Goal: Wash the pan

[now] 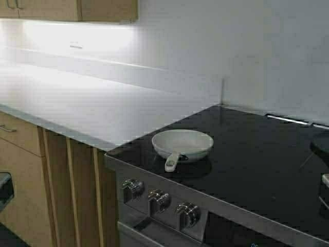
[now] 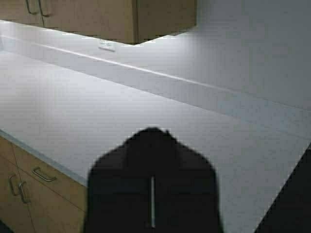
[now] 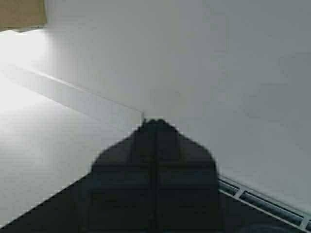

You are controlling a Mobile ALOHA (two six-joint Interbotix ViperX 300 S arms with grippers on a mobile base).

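The pan (image 1: 182, 143), small, round and cream-white, sits on the black cooktop (image 1: 257, 159) near its front left corner. Its stubby handle (image 1: 171, 162) points toward the front edge, above the knobs. Neither arm shows in the high view. In the left wrist view my left gripper (image 2: 153, 130) is shut with nothing in it, held above the white countertop (image 2: 97, 111). In the right wrist view my right gripper (image 3: 154, 120) is also shut and empty, over the cooktop's back left corner and facing the wall. The pan shows in neither wrist view.
The white countertop (image 1: 87, 103) runs left of the stove, with wooden cabinets (image 1: 56, 175) below and an upper cabinet (image 1: 77, 9) above. Three knobs (image 1: 160, 199) line the stove front. A vent strip (image 1: 288, 120) runs along the cooktop's back. A dark object (image 1: 321, 144) sits at the right edge.
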